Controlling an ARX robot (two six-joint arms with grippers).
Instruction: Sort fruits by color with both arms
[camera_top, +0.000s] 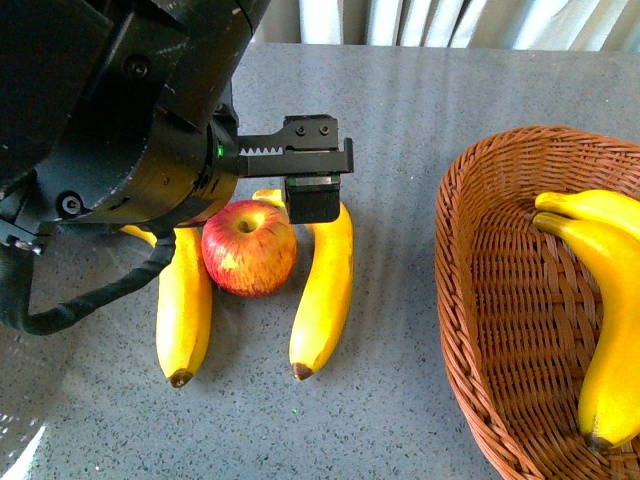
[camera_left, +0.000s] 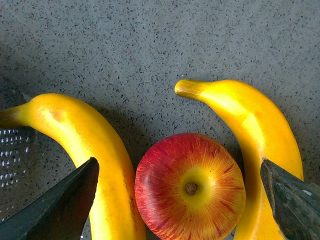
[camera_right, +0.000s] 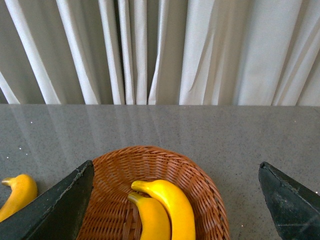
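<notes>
Left gripper (camera_left: 178, 161), released wide, hovers over round red yellow-streaked apple (camera_left: 190, 187) lying between two glossy yellow bananas (camera_left: 95, 150) on grey speckled desk (camera_left: 150, 40). Centre on apple, narrow opening to miss bananas, descend straight. Right gripper (camera_right: 176, 163) also released.

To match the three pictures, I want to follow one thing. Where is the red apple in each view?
Front view: the apple lies left of centre, between two bananas.
Left wrist view: the apple, seen from above, between the same bananas.
Right wrist view: not in it.
Shared landmark: the grey table.
</notes>
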